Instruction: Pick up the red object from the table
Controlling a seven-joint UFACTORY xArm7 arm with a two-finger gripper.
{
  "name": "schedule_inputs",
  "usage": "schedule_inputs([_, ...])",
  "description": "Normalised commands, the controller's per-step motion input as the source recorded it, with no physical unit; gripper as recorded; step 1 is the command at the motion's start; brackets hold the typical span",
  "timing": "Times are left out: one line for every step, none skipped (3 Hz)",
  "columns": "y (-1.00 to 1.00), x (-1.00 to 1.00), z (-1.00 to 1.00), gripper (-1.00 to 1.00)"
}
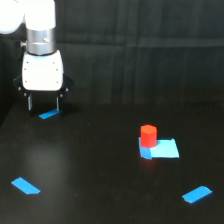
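Observation:
The red object (148,135) is a short red-orange cylinder standing upright on the black table (100,170), at the left edge of a light-blue square patch (161,149). My gripper (44,104) hangs at the exterior view's upper left, far from the cylinder, just above a blue tape strip (49,114). Its two dark fingers point down and stand apart, open, with nothing between them.
Two more blue tape strips lie on the table, one at the exterior view's lower left (25,186) and one at the lower right (197,194). A black curtain (150,50) hangs behind the table.

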Motion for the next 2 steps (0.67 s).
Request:
schedule_inputs([0.01, 0.60, -0.18, 0.96])
schedule_inputs([-0.03, 0.80, -0.01, 1.00])
